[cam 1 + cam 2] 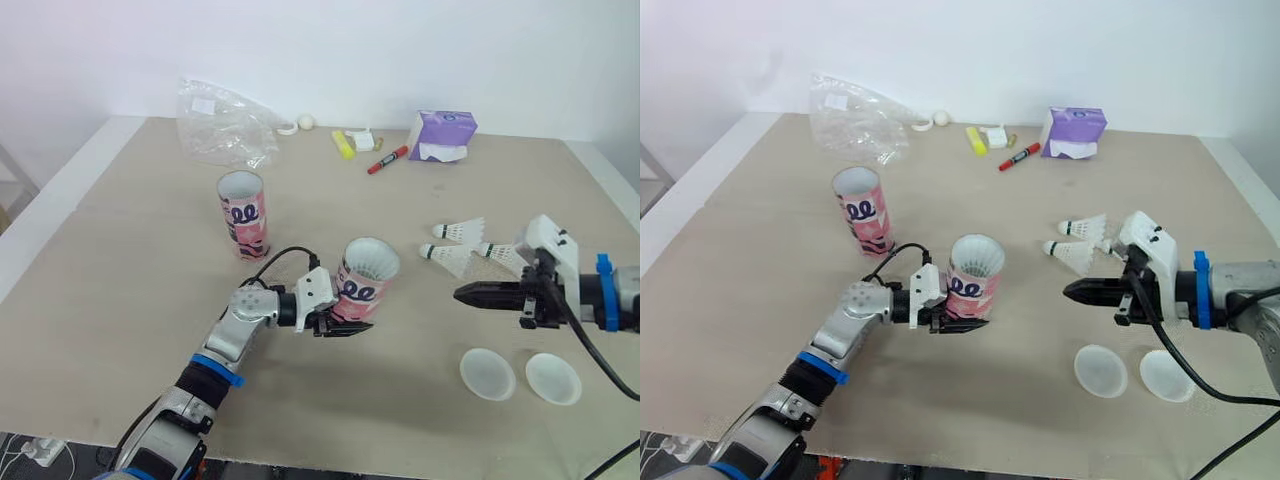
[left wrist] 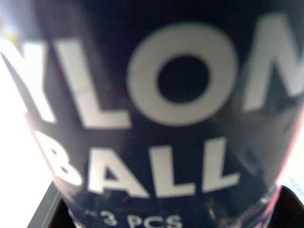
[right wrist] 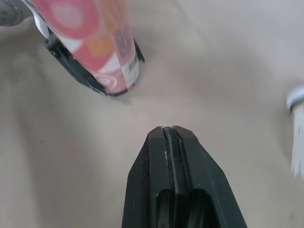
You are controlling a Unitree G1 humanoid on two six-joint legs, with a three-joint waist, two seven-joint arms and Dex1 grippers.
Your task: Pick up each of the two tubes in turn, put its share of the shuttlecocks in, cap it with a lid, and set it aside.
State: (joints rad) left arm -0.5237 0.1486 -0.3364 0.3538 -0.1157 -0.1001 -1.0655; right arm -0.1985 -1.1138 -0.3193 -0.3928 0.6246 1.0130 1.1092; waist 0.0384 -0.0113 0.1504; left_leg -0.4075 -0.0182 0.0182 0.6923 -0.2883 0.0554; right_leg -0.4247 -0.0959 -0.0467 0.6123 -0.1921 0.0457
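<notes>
My left gripper (image 1: 345, 318) is shut on the lower part of a pink tube (image 1: 365, 282), which tilts with its mouth up and toward the right. White ribbed material shows inside that mouth. The tube's dark label (image 2: 175, 118) sits right in front of the left wrist camera. A second pink tube (image 1: 243, 212) stands upright and open further back on the left. My right gripper (image 1: 470, 294) is shut and empty, pointing left at the held tube (image 3: 102, 47) with a gap between them. Three shuttlecocks (image 1: 460, 231) lie just behind it. Two white lids (image 1: 487, 373) lie in front of it.
Along the table's far side lie a crumpled clear plastic bag (image 1: 225, 125), a purple tissue pack (image 1: 442, 135), a red marker (image 1: 387, 160), a yellow marker (image 1: 343, 144) and a small white ball (image 1: 306, 122). The table's front edge (image 1: 400, 462) runs close below the lids.
</notes>
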